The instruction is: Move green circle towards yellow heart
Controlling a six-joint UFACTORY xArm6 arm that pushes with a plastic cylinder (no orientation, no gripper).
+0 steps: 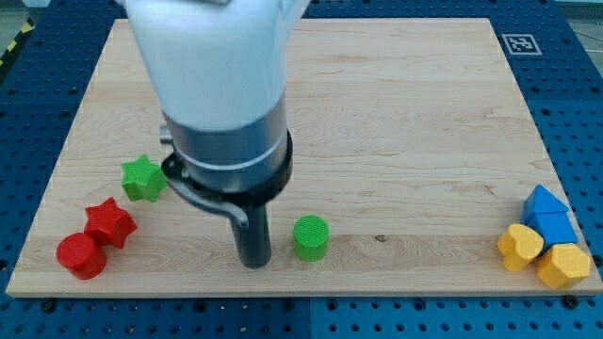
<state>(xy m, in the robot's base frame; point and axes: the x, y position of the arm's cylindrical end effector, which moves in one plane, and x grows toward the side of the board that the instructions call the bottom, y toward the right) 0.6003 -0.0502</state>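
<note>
While beside green circle (310, 237), my tip (252, 263).

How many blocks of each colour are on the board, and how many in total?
Green: 2, the green star and the green circle
Red: 2, the red star and the red round block
Blue: 2, the upper blue block and the lower blue block
Yellow: 2, the yellow heart and the yellow hexagon-like block
Total: 8

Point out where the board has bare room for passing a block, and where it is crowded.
Bare: the stretch between the green circle and the yellow heart, and the view's top right. Crowded: the bottom right, with the blue blocks, and the bottom left, red blocks. My tip stands left of the circle.
</note>
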